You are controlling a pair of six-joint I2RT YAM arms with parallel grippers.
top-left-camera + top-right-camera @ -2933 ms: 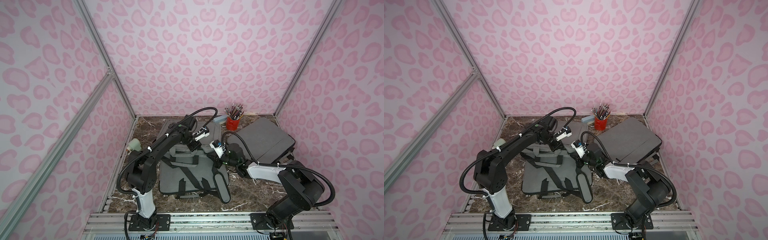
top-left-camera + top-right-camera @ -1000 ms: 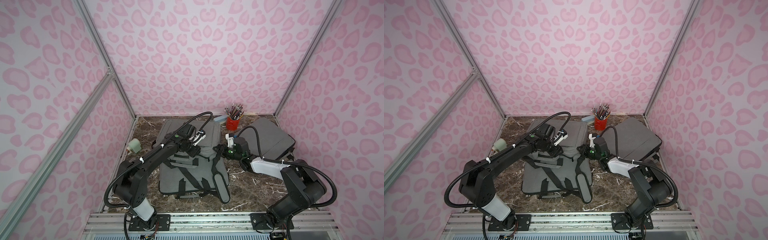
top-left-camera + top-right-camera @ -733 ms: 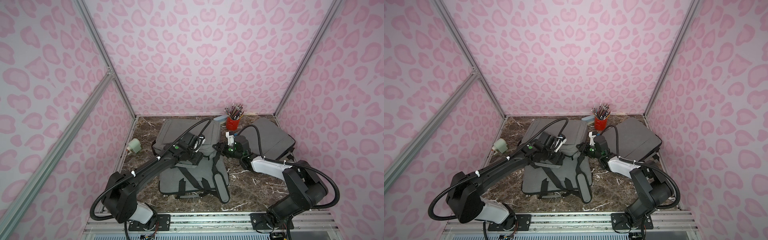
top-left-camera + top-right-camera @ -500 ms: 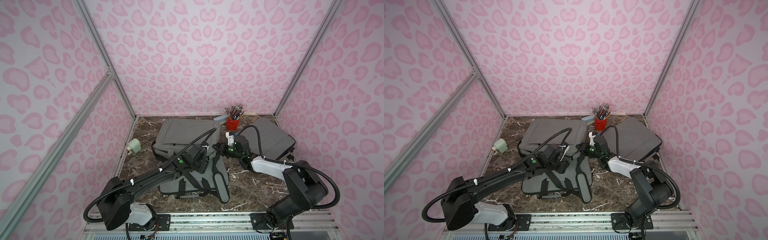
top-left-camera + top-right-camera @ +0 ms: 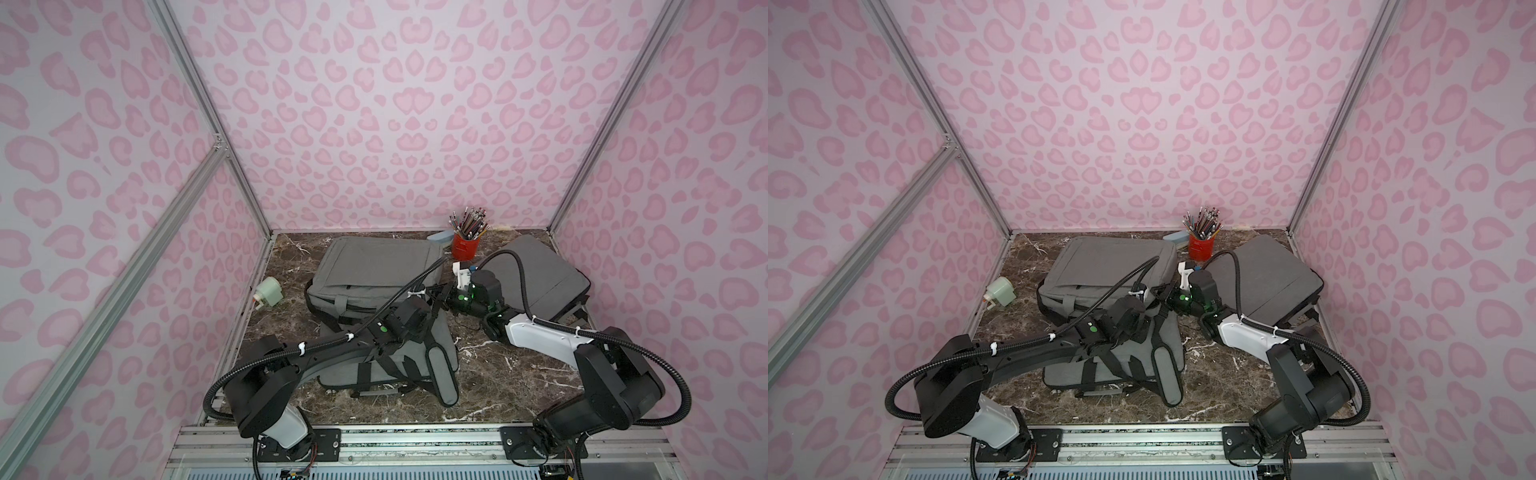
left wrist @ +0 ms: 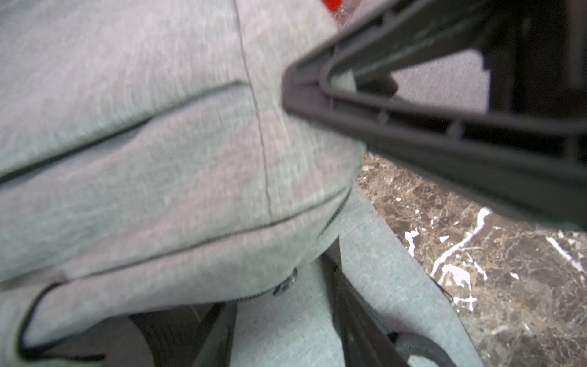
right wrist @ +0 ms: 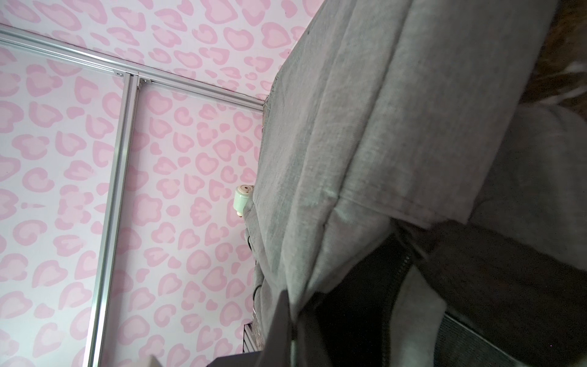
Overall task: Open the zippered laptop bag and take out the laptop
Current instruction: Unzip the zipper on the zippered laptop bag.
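Note:
The grey zippered laptop bag (image 5: 374,266) (image 5: 1113,257) lies flat at the far centre of the marble table. My right gripper (image 5: 439,297) (image 5: 1163,297) is shut on the fabric at the bag's near right corner (image 7: 317,190), beside a stretch of parted zipper (image 7: 403,260) with a dark inside. My left gripper (image 5: 428,311) (image 6: 286,333) hovers just in front of that corner, jaws apart and empty. A zipper pull (image 6: 286,282) sits on the bag's near edge above them. The laptop is hidden.
The bag's near edge overlaps a grey backpack with black straps (image 5: 374,365). Another grey flat case (image 5: 540,278) lies at the right. A red cup of pencils (image 5: 465,249) and a small blue block (image 5: 439,237) stand at the back. A pale green device (image 5: 268,291) sits left.
My left arm has swung off the bag's top, toward the front and right, ending beside the right gripper. The right gripper has opened and shut again at the bag's right corner.

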